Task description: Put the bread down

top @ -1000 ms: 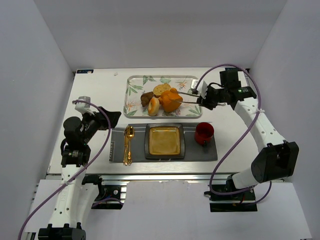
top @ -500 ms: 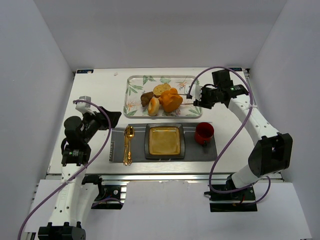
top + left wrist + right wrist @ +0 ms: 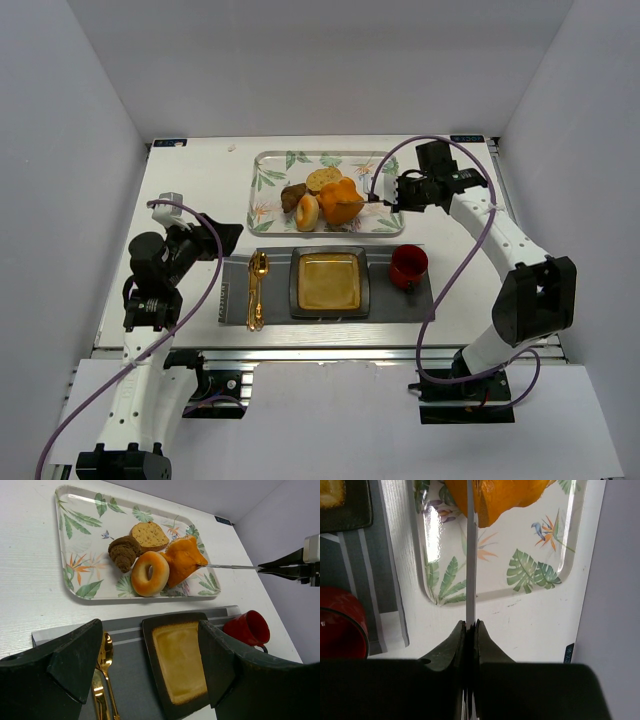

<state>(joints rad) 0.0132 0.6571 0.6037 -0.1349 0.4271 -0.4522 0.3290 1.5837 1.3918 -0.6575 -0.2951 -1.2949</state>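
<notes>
The bread (image 3: 341, 203) (image 3: 182, 560) (image 3: 495, 497), a glossy orange block, lies on the leaf-print tray (image 3: 270, 165) (image 3: 75, 580) (image 3: 540, 575) at its right side. My right gripper (image 3: 398, 194) (image 3: 265, 569) (image 3: 470, 623) hovers by the tray's right end, shut on thin metal tongs (image 3: 230, 567) (image 3: 470, 555). The tongs' tips reach the bread's right corner; whether they pinch it is unclear. My left gripper (image 3: 218, 240) (image 3: 150, 630) hangs open and empty over the table's left side.
A ring donut (image 3: 148, 573), a brown croissant (image 3: 122, 552) and a tan slice (image 3: 149, 536) share the tray. On the grey mat (image 3: 395, 300) lie a gold spoon (image 3: 257, 290), a dark square plate (image 3: 328, 281) (image 3: 180, 660) and a red cup (image 3: 408, 266) (image 3: 337, 625).
The right gripper has squeezed the tongs from spread to closed and moved slightly closer to the bread. The bread has tilted slightly. The left arm has not moved.
</notes>
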